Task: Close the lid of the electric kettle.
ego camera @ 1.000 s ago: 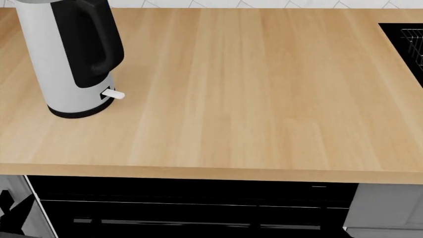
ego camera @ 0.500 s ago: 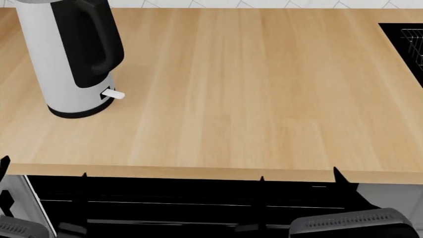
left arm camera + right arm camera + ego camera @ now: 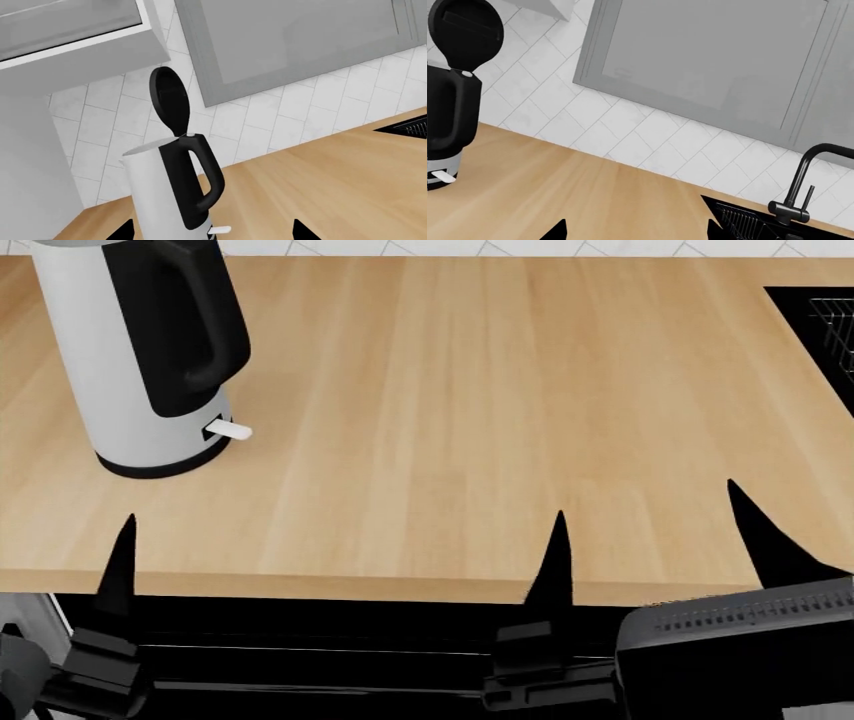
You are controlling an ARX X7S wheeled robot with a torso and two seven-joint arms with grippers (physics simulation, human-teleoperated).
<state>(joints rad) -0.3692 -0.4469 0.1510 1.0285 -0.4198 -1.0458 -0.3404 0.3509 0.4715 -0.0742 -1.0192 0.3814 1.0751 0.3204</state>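
The white electric kettle point(image 3: 127, 370) stands at the counter's far left, its black handle point(image 3: 200, 320) and small white switch point(image 3: 230, 430) turned toward me. Its top is cut off in the head view. The round black lid point(image 3: 170, 102) stands upright, open on its hinge above the handle; it also shows in the right wrist view point(image 3: 466, 32). My left gripper point(image 3: 212, 231) is open and empty, well short of the kettle point(image 3: 157, 200); the head view shows only one of its fingers point(image 3: 120, 560). My right gripper point(image 3: 650, 515) is open and empty over the counter's front edge.
The wooden counter point(image 3: 441, 420) runs wide to the right of the kettle. A black sink point(image 3: 821, 330) with a black faucet point(image 3: 797, 190) sits at the far right. A tiled wall and grey cabinets point(image 3: 707, 50) rise behind. A dark oven front point(image 3: 334, 640) lies below the counter edge.
Both grippers have risen from below the counter's front edge; their fingertips now stand higher in the head view, over the counter's front. The kettle and its lid have not moved.
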